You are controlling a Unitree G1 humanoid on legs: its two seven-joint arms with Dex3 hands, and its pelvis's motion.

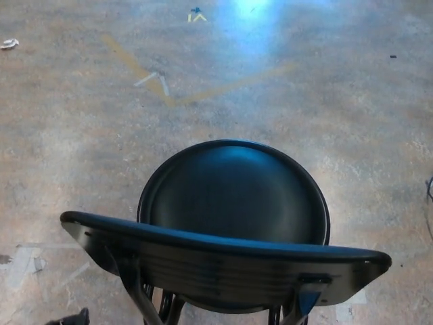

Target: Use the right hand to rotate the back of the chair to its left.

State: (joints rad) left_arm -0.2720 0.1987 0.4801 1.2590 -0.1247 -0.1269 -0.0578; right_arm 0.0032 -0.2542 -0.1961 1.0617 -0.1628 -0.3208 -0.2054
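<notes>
No arm, wrist or hand of the robot is seen anywhere near the chair (230,230).

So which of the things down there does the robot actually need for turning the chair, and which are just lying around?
Needed for the job:
- chair
- its backrest, the part to be turned

Just lying about:
- tape marks on the floor
- white scrap at far left
- small blue bit near the top

No robot hand is visible.

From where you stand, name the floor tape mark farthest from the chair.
The blue-and-yellow tape mark at the top edge; the white mark lies closer to the chair.
</notes>
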